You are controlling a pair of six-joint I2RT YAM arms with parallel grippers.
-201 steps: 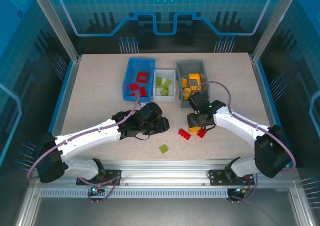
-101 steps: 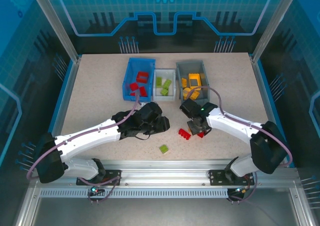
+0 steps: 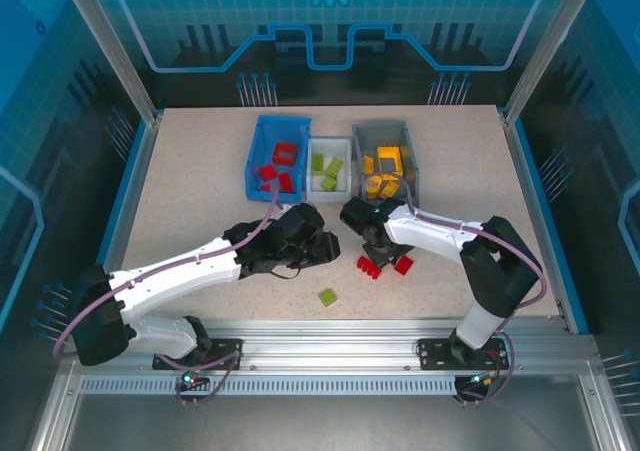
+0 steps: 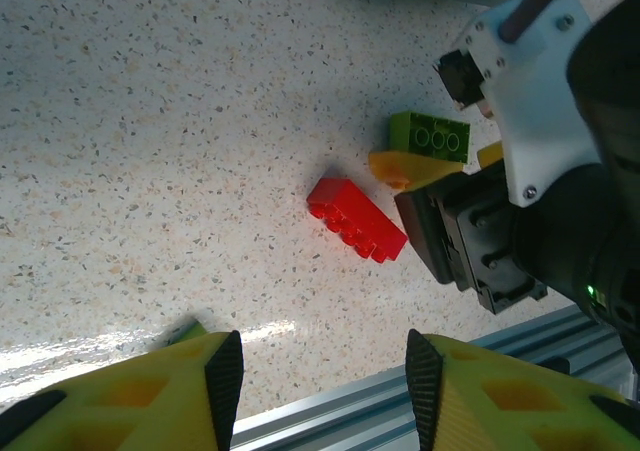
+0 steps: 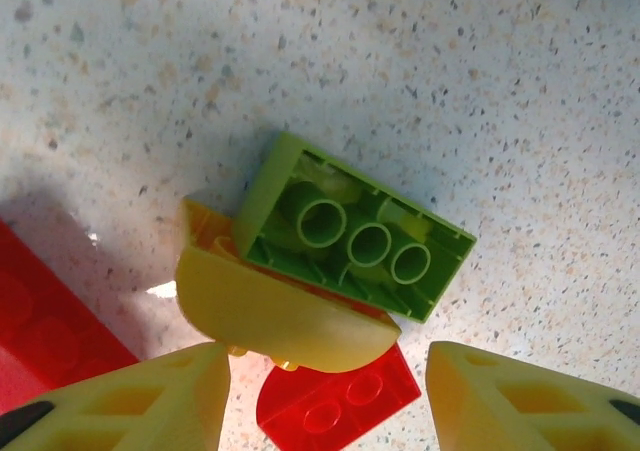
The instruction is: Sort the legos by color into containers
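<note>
we are looking down on a speckled bench (image 3: 200, 191) where three bins are sitting side by side at the far middle. a blue bin (image 3: 255, 156) on the left is holding red bricks (image 3: 278, 171). a white bin (image 3: 329, 197) in the centre is holding lime green bricks (image 3: 329, 171). a grey bin (image 3: 358, 161) on the right is holding yellow-orange bricks (image 3: 385, 166).

the loose legos are lying near the middle of the bench, on the near side of the bins. the right gripper (image 5: 325, 391) is hovering over a small cluster there. its yellow fingers (image 5: 530, 401) are standing apart and gripping nothing.

in its wrist view an upturned green brick (image 5: 355, 226) is lying with its hollow underside showing. one edge is overlapping a yellow curved piece (image 5: 270, 311), which in turn is overlapping a small red brick (image 5: 335, 403). a long red brick (image 4: 355, 219) is lying flat just beside them, studs up.

the left gripper (image 4: 322, 371) is hanging just left of this cluster. its fingers (image 4: 150, 401) are also spread apart, with bare bench between them and nothing held.

a lone green brick (image 3: 327, 297) is sitting apart from the rest, nearer the near edge and roughly central.
</note>
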